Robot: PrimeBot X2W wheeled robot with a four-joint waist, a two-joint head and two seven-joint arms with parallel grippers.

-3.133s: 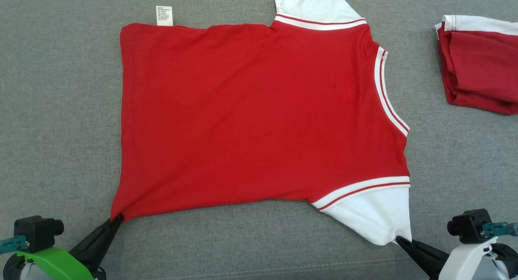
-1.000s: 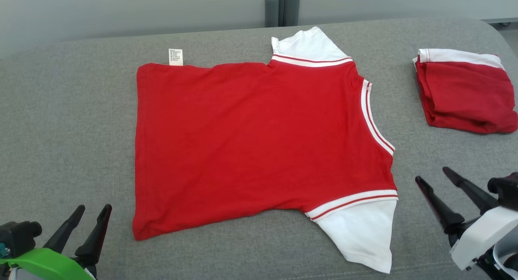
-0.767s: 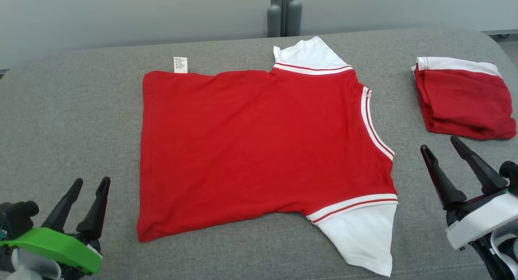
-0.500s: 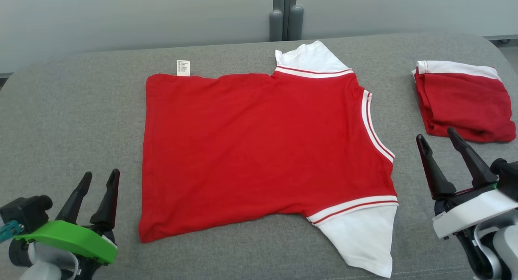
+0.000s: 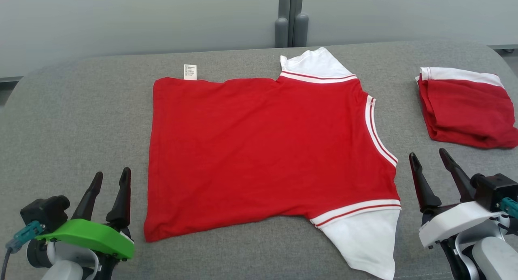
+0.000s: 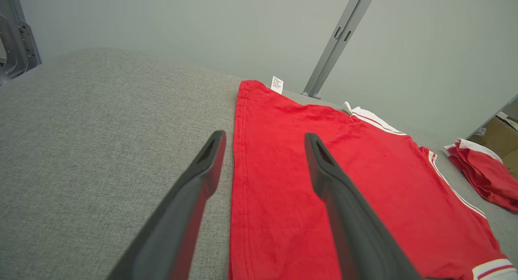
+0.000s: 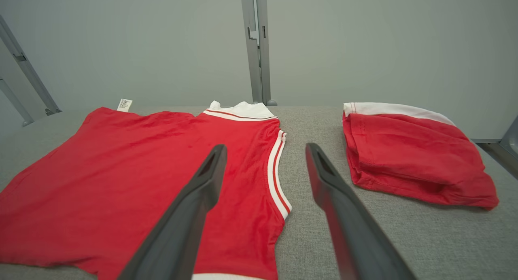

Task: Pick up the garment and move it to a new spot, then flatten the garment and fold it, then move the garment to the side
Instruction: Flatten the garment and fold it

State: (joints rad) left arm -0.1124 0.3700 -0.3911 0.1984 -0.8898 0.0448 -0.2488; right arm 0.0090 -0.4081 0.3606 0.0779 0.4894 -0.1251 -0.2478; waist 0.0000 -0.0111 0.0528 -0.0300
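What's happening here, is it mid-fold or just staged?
Staged, not mid-fold. The red shirt lies spread flat on the grey surface, not yet folded. Neither arm holds it: the left gripper hangs open just off the near hem corner, and the right gripper hangs open beside the collar side, clear of the fabric. A second red garment lies folded at the far right.

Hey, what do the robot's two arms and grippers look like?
The left gripper has two long, tapered black fingers, a bright green cover, a black camera block and a teal plug trailing a dark cable. The right gripper matches it, but with a white cover.
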